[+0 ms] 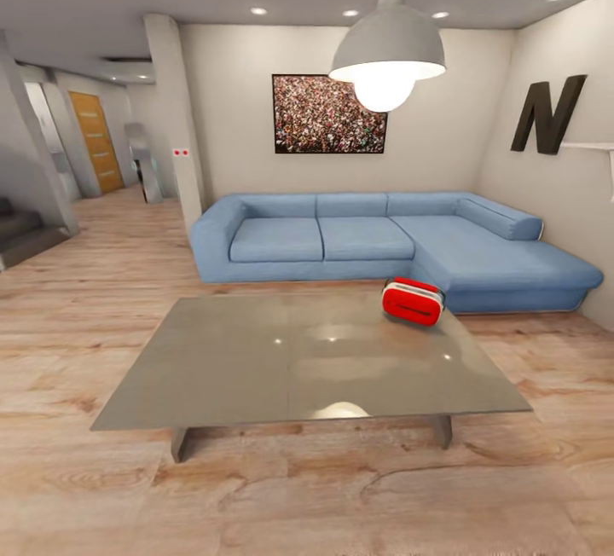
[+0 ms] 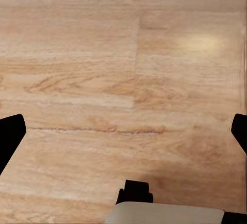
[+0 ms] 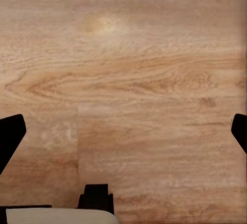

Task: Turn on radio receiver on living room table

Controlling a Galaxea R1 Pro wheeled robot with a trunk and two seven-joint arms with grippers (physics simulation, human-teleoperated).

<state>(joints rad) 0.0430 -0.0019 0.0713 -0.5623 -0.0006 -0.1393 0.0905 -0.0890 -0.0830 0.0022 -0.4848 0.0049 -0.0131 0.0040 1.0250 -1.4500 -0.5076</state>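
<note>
At the left of the head view, a light wood floor [image 1: 102, 283] is seen; the table [image 1: 256, 368] stands centrally, and the radio receiver [image 1: 413, 300] rests near its far right corner. Both the left gripper [image 2: 123, 131] and right gripper [image 3: 123, 131] are spread wide, empty, over bare floor, well apart from the receiver.

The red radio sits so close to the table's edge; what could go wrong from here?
1. The radio receiver sits near the far right corner of the table; a clumsy push might knock it off.
2. Both grippers point down at the wooden floor, so the robot must approach and reach far.
</note>
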